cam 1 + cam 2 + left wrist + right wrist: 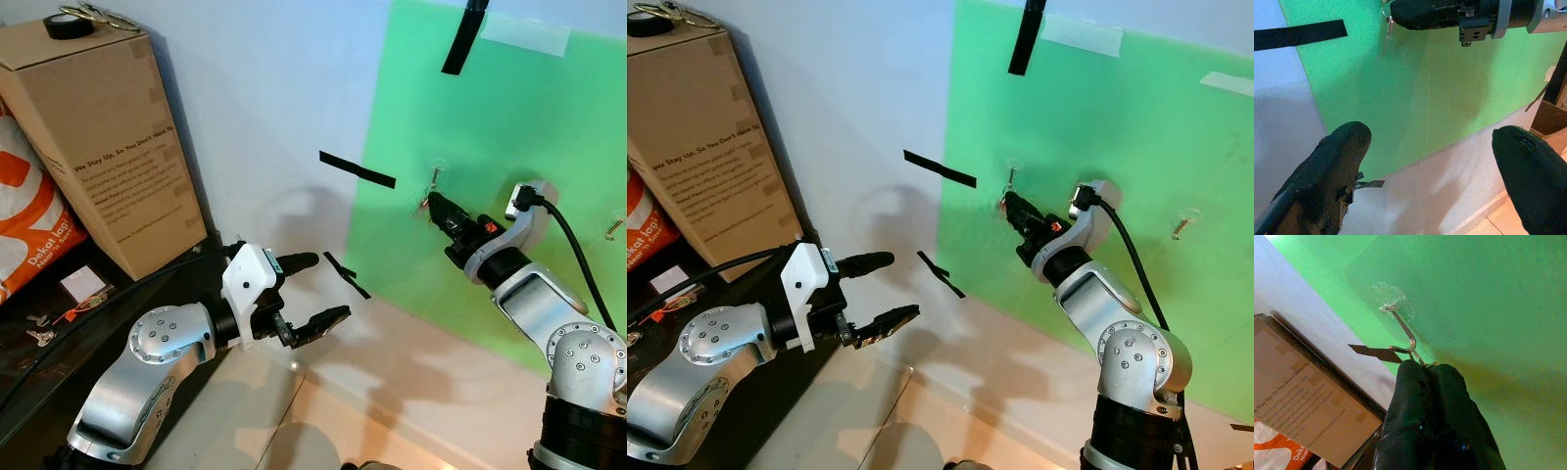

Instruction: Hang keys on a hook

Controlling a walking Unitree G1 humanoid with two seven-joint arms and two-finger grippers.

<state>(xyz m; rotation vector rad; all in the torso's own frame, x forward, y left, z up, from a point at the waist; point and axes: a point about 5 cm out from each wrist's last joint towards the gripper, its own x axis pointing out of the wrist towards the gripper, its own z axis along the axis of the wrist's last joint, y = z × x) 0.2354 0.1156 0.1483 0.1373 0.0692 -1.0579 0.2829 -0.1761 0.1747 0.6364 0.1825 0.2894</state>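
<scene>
Green sheet on white wall (490, 127) carries small clear-based wire hook (1400, 325); right gripper (1426, 368) pinched on thin metal key ring (1415, 355) at hook; ring light, stiff, slippery, so hold at loop; left gripper (318, 289) apart, idle.

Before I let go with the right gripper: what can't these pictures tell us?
- Right wrist view: whether the key ring is over the hook; the right gripper fingertips cover that spot.
- Head views: keys too small to count.
- Left wrist view: hook cut off by the frame edge.
</scene>
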